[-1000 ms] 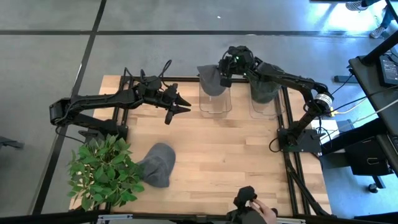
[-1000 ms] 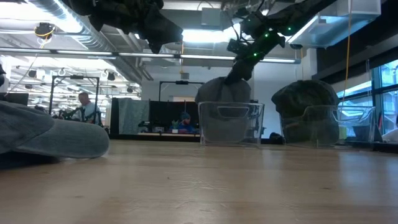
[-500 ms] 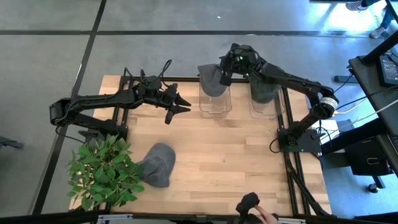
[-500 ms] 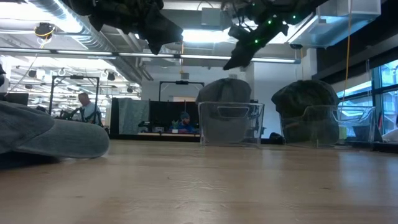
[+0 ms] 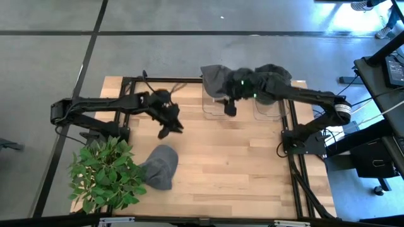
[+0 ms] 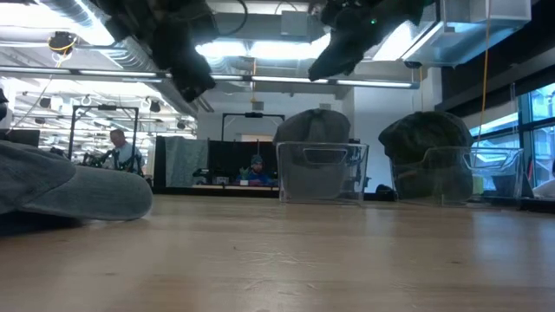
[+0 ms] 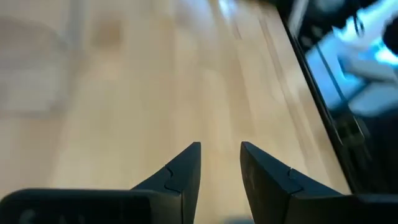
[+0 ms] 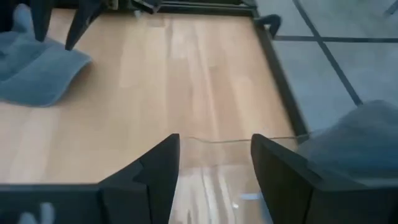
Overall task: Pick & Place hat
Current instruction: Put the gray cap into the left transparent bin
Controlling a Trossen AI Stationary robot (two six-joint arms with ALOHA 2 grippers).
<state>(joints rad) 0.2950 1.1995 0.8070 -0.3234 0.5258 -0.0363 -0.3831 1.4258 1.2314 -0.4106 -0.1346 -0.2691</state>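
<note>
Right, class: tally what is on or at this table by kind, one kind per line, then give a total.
Hats: 3 (grey hat on the table, grey hat in a bin, dark hat in a bin)
Clear bins: 2 (left bin, right bin)
Plants: 1 (green plant)
Total: 6

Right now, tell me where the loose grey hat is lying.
In the high view the grey hat lies on the table's near-left part, touching the potted plant, below the left hand.
</note>
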